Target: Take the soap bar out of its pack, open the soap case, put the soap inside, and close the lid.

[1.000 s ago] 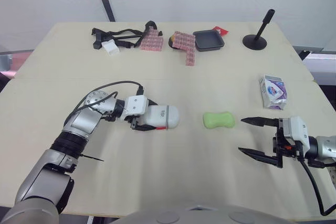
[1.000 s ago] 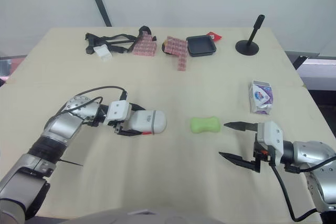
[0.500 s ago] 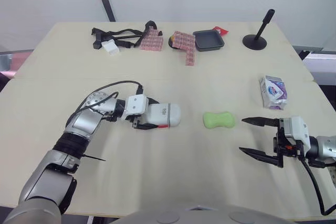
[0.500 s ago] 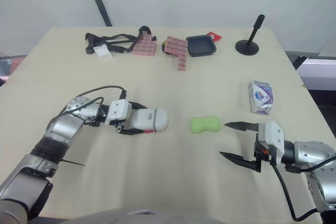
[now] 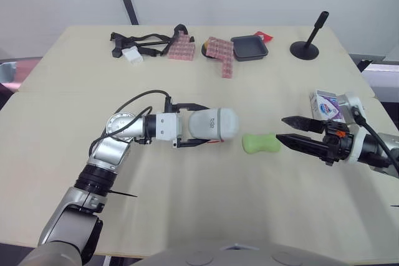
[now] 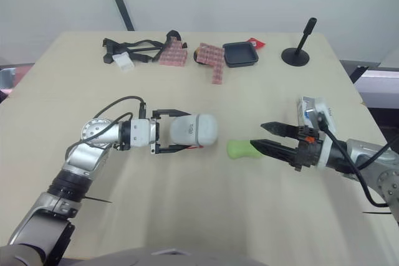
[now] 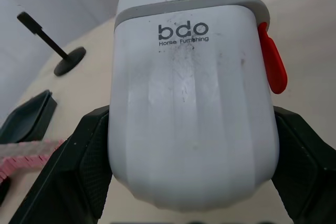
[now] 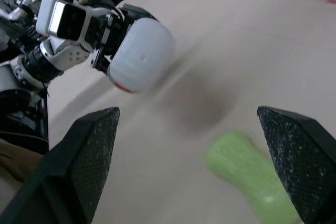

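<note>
My left gripper (image 5: 202, 124) is shut on the white soap case (image 5: 215, 124), which has a grey band and a red latch (image 7: 273, 61); the case lies sideways with its lid closed, left of the table's middle. The green soap bar (image 5: 260, 143) lies bare on the table just right of the case. My right gripper (image 5: 282, 129) is open, its fingertips in the air near the soap's right end, touching nothing. The right wrist view shows the soap (image 8: 252, 174) between the open fingers (image 8: 89, 150). The crumpled soap pack (image 5: 325, 103) lies farther right.
Along the far edge sit black straps (image 5: 140, 43), a small white piece (image 5: 132, 55), pink blocks (image 5: 219, 52), a black tray (image 5: 249, 47) and a black stand (image 5: 305, 45). The table's right edge is close behind my right arm.
My left gripper carried the soap case to the right, toward the soap. My right gripper moved in from the near right until its open fingertips were in the air near the soap's right end.
</note>
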Controlling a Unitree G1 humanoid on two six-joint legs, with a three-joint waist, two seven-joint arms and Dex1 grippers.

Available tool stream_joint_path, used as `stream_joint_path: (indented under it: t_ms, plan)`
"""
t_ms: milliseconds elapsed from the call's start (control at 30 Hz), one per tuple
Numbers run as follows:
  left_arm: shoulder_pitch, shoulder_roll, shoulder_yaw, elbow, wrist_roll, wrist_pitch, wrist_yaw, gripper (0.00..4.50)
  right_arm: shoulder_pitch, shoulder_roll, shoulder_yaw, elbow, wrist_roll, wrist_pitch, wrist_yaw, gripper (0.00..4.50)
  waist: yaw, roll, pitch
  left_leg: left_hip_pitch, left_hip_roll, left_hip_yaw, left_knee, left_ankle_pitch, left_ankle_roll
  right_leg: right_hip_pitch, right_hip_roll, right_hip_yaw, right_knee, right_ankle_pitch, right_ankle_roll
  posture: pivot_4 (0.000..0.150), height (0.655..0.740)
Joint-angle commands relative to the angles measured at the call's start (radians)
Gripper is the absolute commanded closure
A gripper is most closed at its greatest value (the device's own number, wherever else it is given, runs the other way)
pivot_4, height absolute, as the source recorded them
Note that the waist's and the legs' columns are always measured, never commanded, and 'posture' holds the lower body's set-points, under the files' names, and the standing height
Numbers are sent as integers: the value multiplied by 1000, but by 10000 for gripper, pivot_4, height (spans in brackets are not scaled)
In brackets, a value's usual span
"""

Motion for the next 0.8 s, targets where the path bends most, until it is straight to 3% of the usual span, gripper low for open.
stream_joint_path:
  t_ms: [33,267,800]
  plan:
    - [16,-22,-13,-44,53,-56,72,10178,-64,-33,26,-7,281,112,-250,0,5,0,0,0,0,0,0,0,0,0,0,0,-1,0,0,1500,7400]
    - [19,-43,-48,-59,119,-83,144,10178,-171,-21,151,-10,546,98,-531,0,16,0,0,-2,0,0,0,3,-7,0,0,0,-2,3,5,1500,7400]
    - [-7,-46,-95,-59,108,-62,155,10178,-326,49,324,15,549,117,-635,0,16,-1,0,-4,-2,-1,-1,2,-12,0,2,-1,-4,4,7,1500,7400]
